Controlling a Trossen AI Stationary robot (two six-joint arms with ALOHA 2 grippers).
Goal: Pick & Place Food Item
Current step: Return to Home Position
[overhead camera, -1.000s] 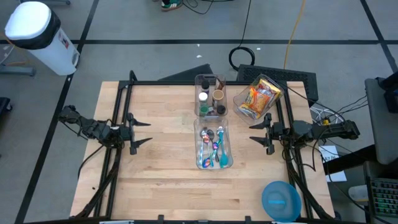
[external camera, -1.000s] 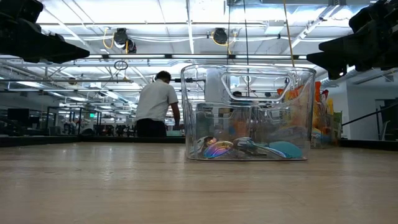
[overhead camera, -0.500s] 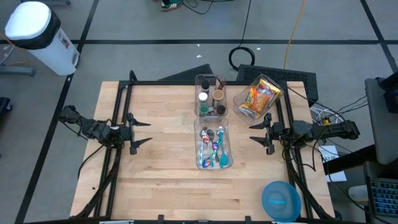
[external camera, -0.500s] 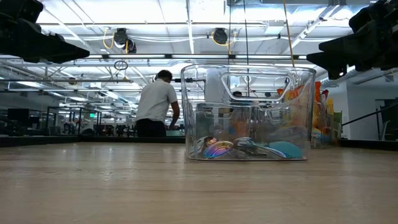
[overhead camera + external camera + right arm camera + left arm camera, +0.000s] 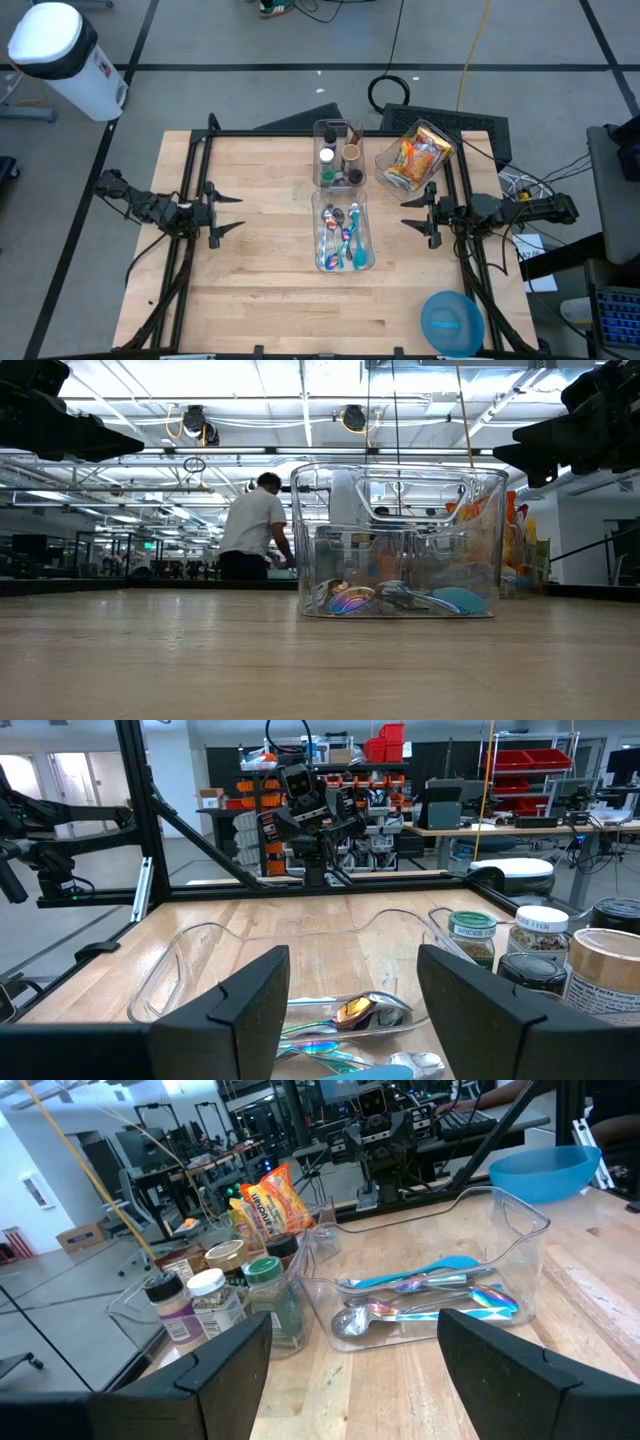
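Hovering over surface (image 5: 260, 280) sides: left hand (image 5: 232, 213), right hand (image 5: 408, 214), both empty, fingers spread. Spoons (image 5: 345, 238) overlap inside clear bin (image 5: 319, 240) between hands; count unclear, handles tangled.

— Is the light even from above?
— Yes, bright and flat. The wooden table (image 5: 260, 250) is lit all over, with hardly any shadow beneath the arms (image 5: 165, 212).
— And from table height?
— The ceiling lights (image 5: 300, 400) burn out to white there, and the arms overhead show as black shapes against them. The clear bin (image 5: 397, 540) carries pale reflections on its walls.
— Any glare up close?
— Small, hard highlights on the spoons (image 5: 420, 1308); the tabletop beside them has a soft sheen.
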